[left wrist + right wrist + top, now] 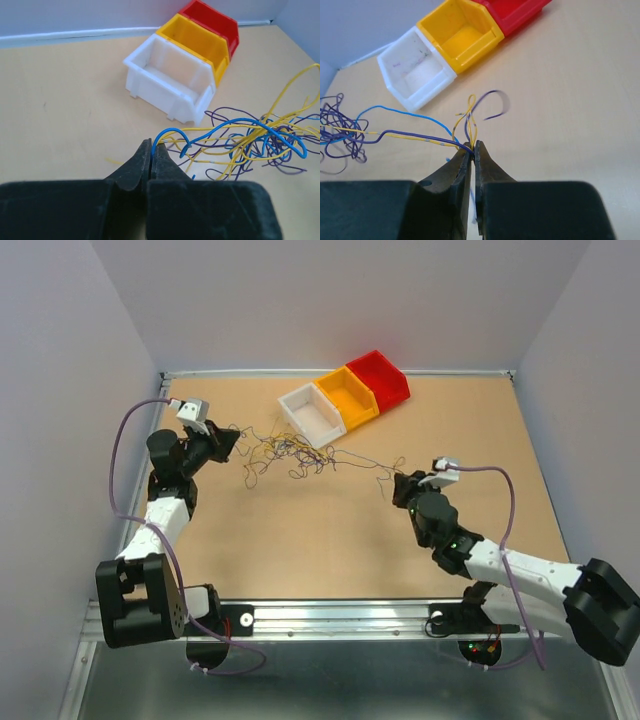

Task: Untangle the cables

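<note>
Two grippers, both pinching wire: the left gripper (pixel 151 148) is pressed together on a blue strand, the right gripper (pixel 472 149) nips yellow, purple and blue strands. Tangled cables (pixel 288 452) hang above the table (pixel 330 540) just at 7 o'clock from the white bin (pixel 312 412), with strands running out toward 9 and 3 o'clock to each gripper.

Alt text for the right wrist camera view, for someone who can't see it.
The right gripper, jaws shut, pinches thin yellow, blue and purple wires that trail left to a tangle. Behind, a white bin, yellow bin and red bin stand in a row on the table.
</note>
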